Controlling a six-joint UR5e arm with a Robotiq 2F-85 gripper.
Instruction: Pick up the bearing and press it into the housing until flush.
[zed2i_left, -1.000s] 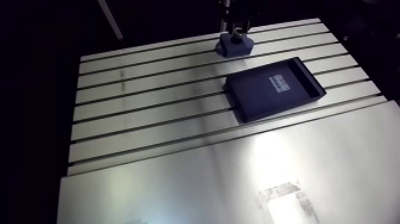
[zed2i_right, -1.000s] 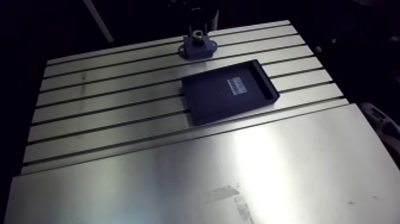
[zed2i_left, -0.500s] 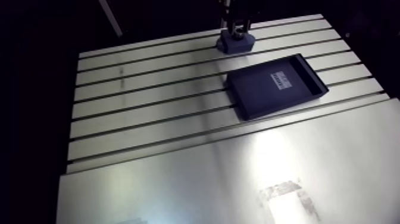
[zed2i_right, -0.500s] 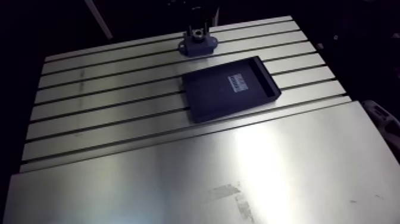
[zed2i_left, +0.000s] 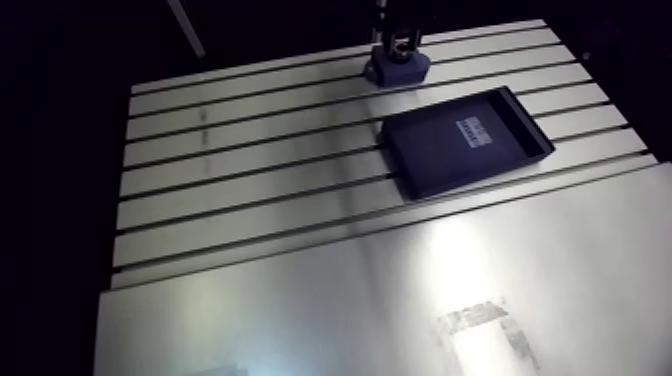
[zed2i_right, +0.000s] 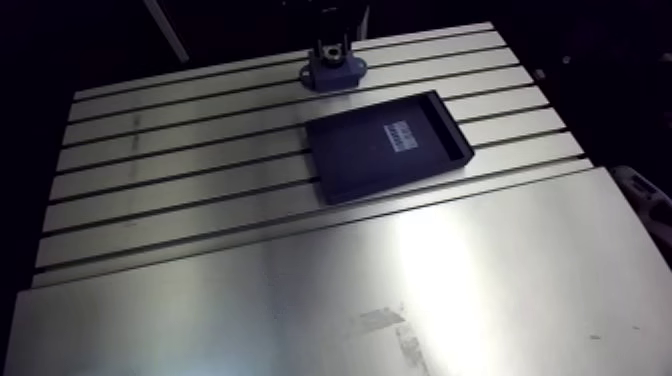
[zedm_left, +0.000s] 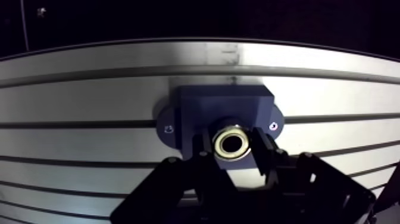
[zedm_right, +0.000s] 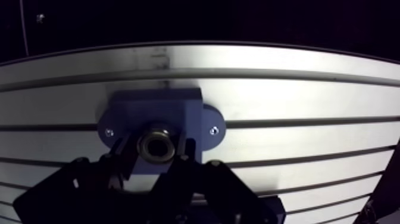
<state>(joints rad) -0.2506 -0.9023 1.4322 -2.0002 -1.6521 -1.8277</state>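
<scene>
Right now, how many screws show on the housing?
2: one screw on one housing flange, one on the other, flanking the bearing gripped by the hand. More may be hidden.

White label (zed2i_left: 472, 131) on black tray (zed2i_left: 430, 165) (print too small to read); possibly barcode; nothing else legible.

Brassy bearing (zedm_left: 232, 143); dark-blue housing (zedm_left: 221, 102); black tray (zed2i_left: 437, 158) — pale label (zed2i_left: 473, 131); silver table (zed2i_left: 250, 215) — dark-striped
</scene>
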